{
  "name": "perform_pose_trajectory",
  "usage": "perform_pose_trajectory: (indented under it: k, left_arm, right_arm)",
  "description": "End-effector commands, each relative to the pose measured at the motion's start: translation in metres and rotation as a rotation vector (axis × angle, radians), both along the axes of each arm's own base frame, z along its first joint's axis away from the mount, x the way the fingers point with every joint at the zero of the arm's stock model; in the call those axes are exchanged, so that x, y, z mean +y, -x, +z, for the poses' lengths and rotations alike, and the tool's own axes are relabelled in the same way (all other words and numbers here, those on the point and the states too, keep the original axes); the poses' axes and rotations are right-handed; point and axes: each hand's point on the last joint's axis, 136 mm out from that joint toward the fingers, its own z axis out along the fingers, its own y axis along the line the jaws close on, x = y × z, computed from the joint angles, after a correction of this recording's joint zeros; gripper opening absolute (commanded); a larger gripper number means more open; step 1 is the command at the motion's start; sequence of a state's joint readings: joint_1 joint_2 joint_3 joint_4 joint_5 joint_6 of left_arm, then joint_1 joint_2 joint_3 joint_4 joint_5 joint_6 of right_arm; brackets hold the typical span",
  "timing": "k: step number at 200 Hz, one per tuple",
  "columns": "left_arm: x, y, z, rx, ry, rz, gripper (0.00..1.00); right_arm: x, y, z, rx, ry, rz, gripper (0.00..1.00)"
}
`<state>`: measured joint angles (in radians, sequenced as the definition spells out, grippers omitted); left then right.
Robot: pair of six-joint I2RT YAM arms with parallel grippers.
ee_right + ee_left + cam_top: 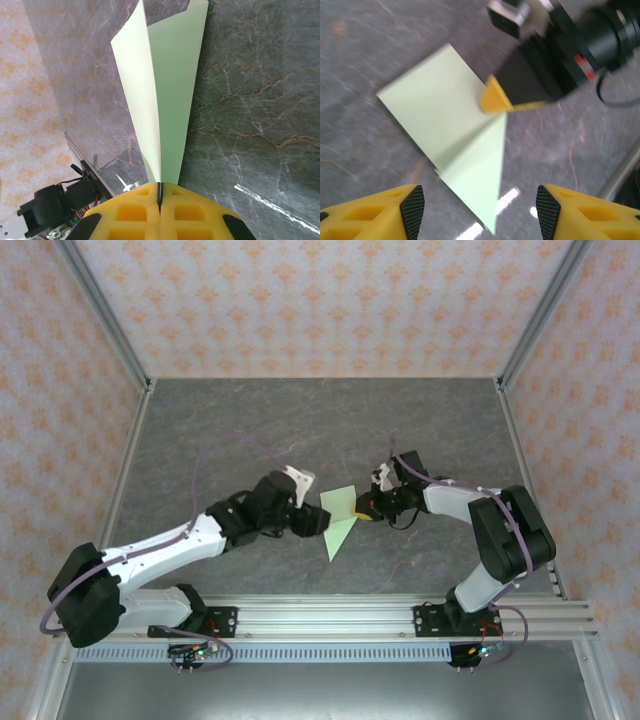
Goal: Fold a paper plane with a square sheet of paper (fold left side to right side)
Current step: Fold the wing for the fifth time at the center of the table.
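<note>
Two right gripper (160, 192) fingertips clamp the folded sheet of paper (170, 75), its layers splaying beyond them. The left gripper (479, 210) gapes, the paper's point below its fingers, bare table (360, 50) around.

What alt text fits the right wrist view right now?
The right gripper, its yellow fingers shut, pinches a folded pale green paper at its narrow end. The paper widens away from the fingers in two layers, over a grey marbled table.

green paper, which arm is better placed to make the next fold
Probably left: the left gripper is open and free beside the green paper, while the right gripper is shut on its edge, holding it.
</note>
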<state>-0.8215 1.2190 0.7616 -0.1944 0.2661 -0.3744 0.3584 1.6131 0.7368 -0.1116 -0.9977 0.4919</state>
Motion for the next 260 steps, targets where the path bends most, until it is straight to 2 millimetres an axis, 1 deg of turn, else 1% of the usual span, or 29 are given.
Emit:
perform_pose_trajectory:
  k: [1, 20, 42, 58, 73, 91, 103, 126, 178, 219, 243, 245, 247, 260]
  left_arm:
    - [0.019, 0.014, -0.032, -0.002, -0.182, 0.041, 0.63]
    - [-0.002, 0.023, -0.040, 0.006, -0.183, 0.016, 0.63]
    - [-0.027, 0.025, -0.049, 0.012, -0.218, 0.011, 0.63]
    - [-0.038, 0.026, -0.059, 0.018, -0.275, 0.018, 0.63]
    - [-0.044, 0.023, -0.068, 0.011, -0.343, 0.036, 0.63]
    - [-0.048, 0.020, -0.079, 0.010, -0.410, 0.056, 0.63]
    - [-0.051, 0.017, -0.082, 0.009, -0.437, 0.072, 0.63]
    - [-0.053, 0.012, -0.091, 0.019, -0.485, 0.113, 0.60]
    - [-0.046, 0.005, -0.101, 0.015, -0.603, 0.178, 0.48]
    - [-0.049, 0.005, -0.108, 0.021, -0.642, 0.171, 0.40]
    - [-0.051, 0.004, -0.105, 0.019, -0.638, 0.173, 0.37]
    - [-0.050, 0.005, -0.112, 0.026, -0.658, 0.170, 0.36]
    - [-0.050, 0.005, -0.114, 0.028, -0.662, 0.169, 0.36]
    - [-0.050, 0.005, -0.116, 0.031, -0.668, 0.170, 0.34]
  right_arm:
    - [0.000, -0.008, 0.001, 0.035, 0.032, -0.056, 0.00]
    - [-0.002, -0.007, 0.000, 0.050, 0.045, -0.068, 0.00]
    - [-0.002, -0.006, 0.000, 0.059, 0.057, -0.074, 0.00]
    - [-0.002, -0.005, 0.000, 0.063, 0.062, -0.079, 0.00]
    - [-0.002, -0.005, 0.000, 0.067, 0.066, -0.085, 0.00]
    - [-0.003, -0.005, -0.001, 0.073, 0.072, -0.088, 0.00]
    - [-0.003, -0.004, -0.001, 0.074, 0.077, -0.087, 0.00]
    - [-0.004, -0.003, -0.002, 0.078, 0.081, -0.087, 0.00]
    - [-0.004, -0.004, -0.005, 0.084, 0.088, -0.088, 0.00]
    - [-0.005, -0.004, -0.008, 0.091, 0.098, -0.085, 0.00]
    - [-0.005, -0.004, -0.009, 0.093, 0.102, -0.083, 0.00]
    - [-0.005, -0.004, -0.009, 0.092, 0.103, -0.083, 0.00]
    - [-0.005, -0.004, -0.009, 0.091, 0.103, -0.082, 0.00]
    - [-0.005, -0.004, -0.011, 0.095, 0.107, -0.083, 0.00]
